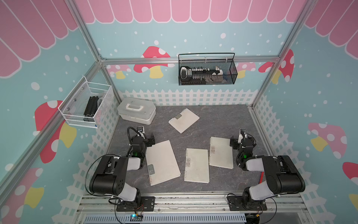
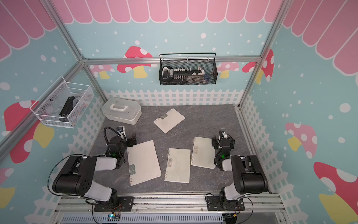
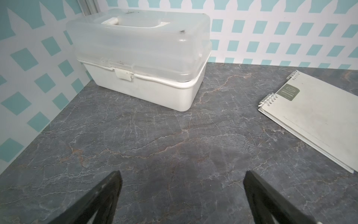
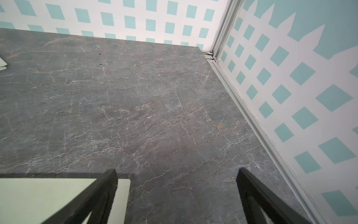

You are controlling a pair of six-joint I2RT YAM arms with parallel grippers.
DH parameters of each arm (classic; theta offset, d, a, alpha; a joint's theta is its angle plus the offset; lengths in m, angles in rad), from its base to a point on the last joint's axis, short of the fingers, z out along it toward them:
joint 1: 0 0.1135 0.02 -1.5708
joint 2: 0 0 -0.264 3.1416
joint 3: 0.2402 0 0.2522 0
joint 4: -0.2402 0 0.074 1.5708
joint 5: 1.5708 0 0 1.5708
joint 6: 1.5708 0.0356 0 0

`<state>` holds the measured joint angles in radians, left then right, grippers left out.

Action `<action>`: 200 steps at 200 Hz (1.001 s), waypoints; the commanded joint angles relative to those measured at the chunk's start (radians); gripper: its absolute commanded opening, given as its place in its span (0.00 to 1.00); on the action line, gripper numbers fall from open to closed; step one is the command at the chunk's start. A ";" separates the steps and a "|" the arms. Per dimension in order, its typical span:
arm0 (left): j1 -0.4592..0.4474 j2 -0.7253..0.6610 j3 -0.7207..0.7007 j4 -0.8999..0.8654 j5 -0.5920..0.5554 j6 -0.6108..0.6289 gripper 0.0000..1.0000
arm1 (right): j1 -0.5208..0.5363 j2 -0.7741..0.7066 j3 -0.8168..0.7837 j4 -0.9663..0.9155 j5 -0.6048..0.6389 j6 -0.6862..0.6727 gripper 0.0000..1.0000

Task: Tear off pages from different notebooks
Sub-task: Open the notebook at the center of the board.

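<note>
Four closed notebooks are laid flat, covers up, on the grey marbled table (image 1: 222,120). The large notebook (image 1: 162,162) is set on the left side, slightly tilted, just beside the left arm. The middle notebook (image 1: 197,165) is placed to its right with a narrow strip of table between them, and the right-hand notebook (image 1: 221,153) is set just beside that one, close to the right arm. The far notebook (image 1: 184,120) is turned diagonally and kept well apart from the other three, toward the back, near the white plastic box (image 1: 136,110) that is stood in the far left corner. The left gripper (image 3: 182,174) is held by the far left corner of the large notebook; its fingers are spread wide and only bare table is seen between them. The right gripper (image 4: 177,170) is held at the far right corner of the right-hand notebook, likewise spread wide with nothing gripped; one finger is seen above that notebook's corner, though whether it is touched cannot be told. A black wire basket (image 1: 207,69) is hung on the back rail and a white mesh basket (image 1: 87,102) on the left wall.
</note>
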<state>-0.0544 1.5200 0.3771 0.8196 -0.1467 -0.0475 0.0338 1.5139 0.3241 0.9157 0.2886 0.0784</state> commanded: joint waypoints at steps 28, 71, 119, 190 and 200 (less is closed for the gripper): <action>0.005 0.008 0.020 0.039 -0.016 0.022 0.99 | 0.006 0.005 0.008 0.048 0.015 -0.017 0.99; 0.006 0.011 0.022 0.039 -0.016 0.021 0.99 | 0.006 0.005 0.010 0.048 0.014 -0.017 0.99; 0.008 0.010 0.023 0.037 -0.015 0.021 0.99 | 0.007 0.004 0.009 0.047 0.014 -0.017 0.99; -0.116 -0.336 0.490 -1.114 -0.278 -0.694 0.99 | 0.017 -0.436 0.367 -1.080 0.001 0.465 0.99; -0.132 -0.328 0.501 -1.067 -0.010 -0.668 0.99 | 0.020 -0.433 0.370 -1.144 -0.140 0.470 0.99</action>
<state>-0.1741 1.2434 0.7898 0.1448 -0.3569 -0.3611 0.0494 1.1027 0.6800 0.1978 0.3481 0.3809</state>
